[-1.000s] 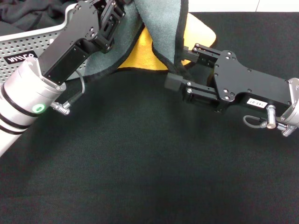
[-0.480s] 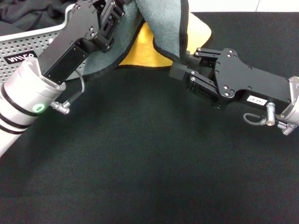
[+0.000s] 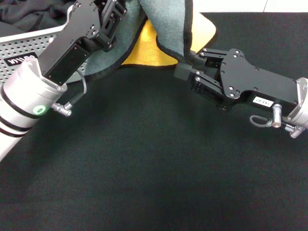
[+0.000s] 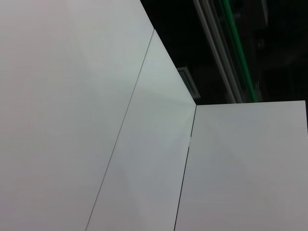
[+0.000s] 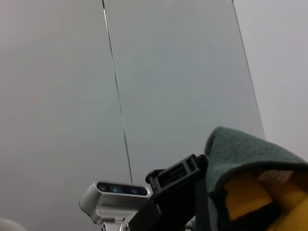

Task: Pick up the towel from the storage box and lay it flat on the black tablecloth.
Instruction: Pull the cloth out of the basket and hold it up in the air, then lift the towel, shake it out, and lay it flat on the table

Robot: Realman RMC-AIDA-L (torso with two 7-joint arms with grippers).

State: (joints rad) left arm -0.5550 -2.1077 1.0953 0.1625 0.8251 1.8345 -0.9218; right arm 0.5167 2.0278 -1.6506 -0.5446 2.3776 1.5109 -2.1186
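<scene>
Above the far edge of the black tablecloth [image 3: 144, 168], the towel [image 3: 168, 24] is hanging in the air, grey-green side toward the head camera and yellow side showing behind it. Its upper part is being held up by the left gripper [image 3: 115, 14], whose fingers are closed. Lower down, the right gripper [image 3: 185, 65] is closing on the black-edged border with narrowed fingers, while the storage box [image 3: 29, 45] is sitting at far left.

right pincer [image 3: 185, 65] closing on towel [image 3: 166, 21] edge, seemingly
</scene>
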